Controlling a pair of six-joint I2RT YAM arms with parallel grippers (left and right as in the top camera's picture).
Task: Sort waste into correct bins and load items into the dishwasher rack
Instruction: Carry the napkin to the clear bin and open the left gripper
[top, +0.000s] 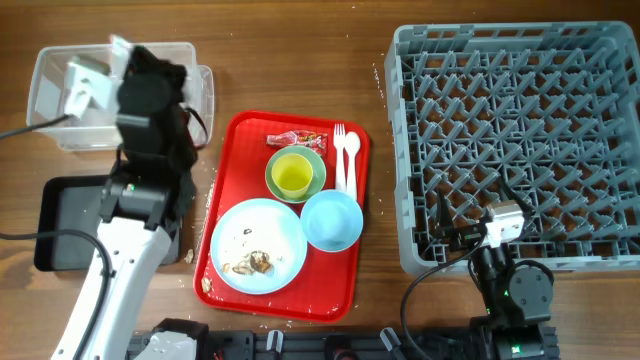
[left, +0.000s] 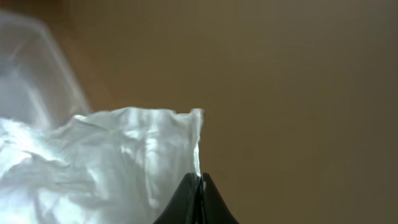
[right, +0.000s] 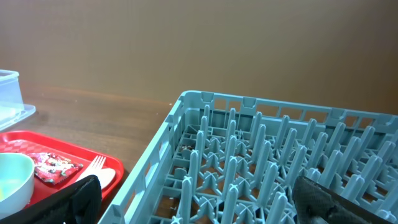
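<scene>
My left gripper is shut on the edge of a crumpled white napkin, which hangs to its left. In the overhead view the left arm reaches over the clear tub, and the black tray lies nearer the front. The grey dishwasher rack fills the right side. My right gripper stands open over the rack's near left corner, holding nothing. On the red tray sit a red wrapper, a yellow cup in a green bowl, a fork, a spoon, a blue bowl and a blue plate with scraps.
The flat red serving tray lies between the bins and the rack. White crumbs dot the wood at its left edge. A cable runs from the left arm off the left side.
</scene>
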